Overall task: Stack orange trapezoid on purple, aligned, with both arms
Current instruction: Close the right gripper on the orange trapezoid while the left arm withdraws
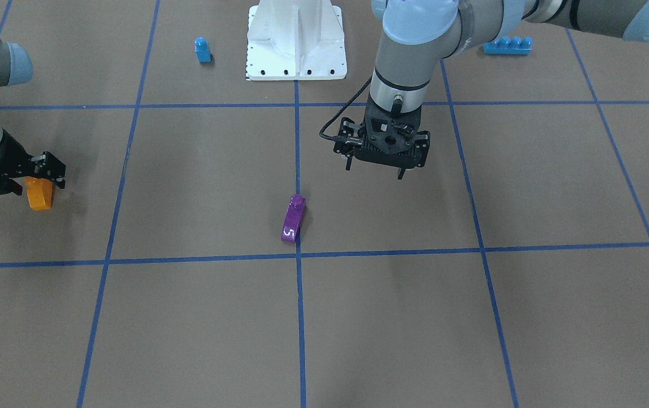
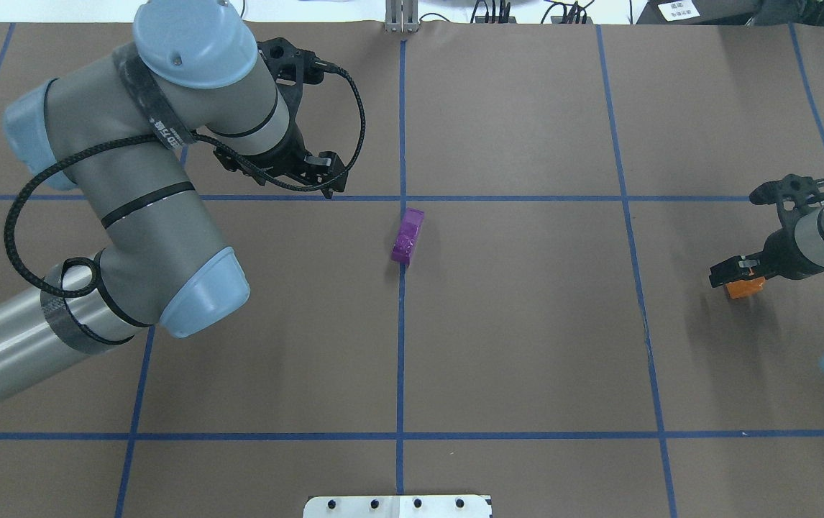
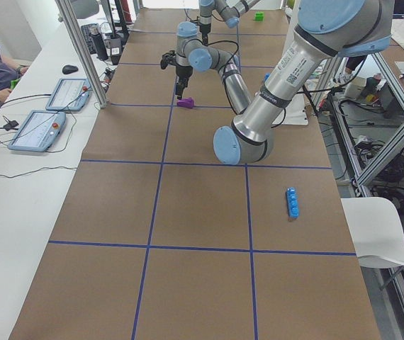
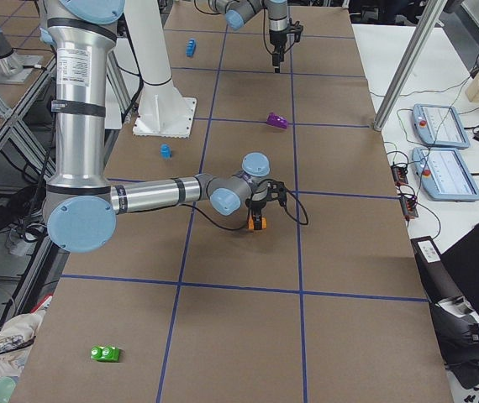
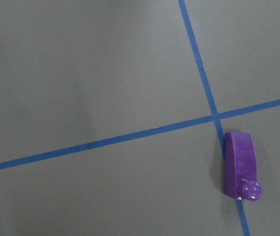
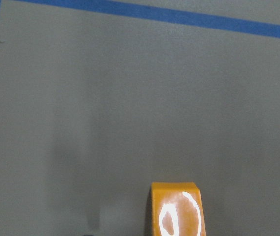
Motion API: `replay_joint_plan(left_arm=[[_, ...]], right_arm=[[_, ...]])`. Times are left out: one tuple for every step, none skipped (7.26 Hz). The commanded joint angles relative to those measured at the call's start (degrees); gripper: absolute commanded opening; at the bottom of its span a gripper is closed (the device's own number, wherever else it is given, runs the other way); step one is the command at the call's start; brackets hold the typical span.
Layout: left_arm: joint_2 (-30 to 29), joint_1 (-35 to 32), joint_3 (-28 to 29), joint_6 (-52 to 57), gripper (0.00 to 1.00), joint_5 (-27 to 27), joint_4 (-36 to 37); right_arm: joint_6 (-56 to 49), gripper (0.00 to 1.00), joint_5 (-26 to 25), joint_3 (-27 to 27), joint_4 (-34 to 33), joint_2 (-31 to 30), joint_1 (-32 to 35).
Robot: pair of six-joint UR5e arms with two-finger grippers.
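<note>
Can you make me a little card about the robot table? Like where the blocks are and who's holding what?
orange trapezoid: between the right gripper's open fingers, not yet gripped, far out on the robot's right
purple block: on the centre blue tape line, untouched, nothing on it
left gripper: open, empty, hovering beside the purple block
stacked: not yet
other bricks: small blue block and long blue brick, either side of the white base
</note>
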Motion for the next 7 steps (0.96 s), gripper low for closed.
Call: replay_joint_plan(left_arm=[[0.0,0.3,0.2,-0.1,1.00,0.0,-0.2],[0.0,0.3,0.1,-0.2,1.00,0.0,-0.2],[0.0,0.4,0.3,-0.2,1.00,0.0,-0.2],[0.0,0.5,0.4,-0.4,1.00,0.0,-0.2],[-0.1,0.5,0.5,-0.8,1.00,0.0,-0.2],[0.0,0.5,0.5,-0.8,1.00,0.0,-0.2],[0.0,0.4,0.1,-0.7,1.00,0.0,-0.1]], right_arm=[[-0.1,0.81,0.1,-0.7,-0.1,0.1,0.0],[-0.1,0.75,0.2,-0.6,-0.2,0.1,0.0],[-0.1,0.60,0.2,-0.5,-0.3,-0.1,0.0],[-0.1,0.41,0.5,-0.2,-0.3,-0.5,0.2],[-0.2,0.26,0.8,0.0,-0.3,-0.7,0.4],[-0.2,0.05,0.9,0.2,-0.4,-1.0,0.3],[-0.2,0.00,1.0,0.7,-0.4,-1.0,0.3]])
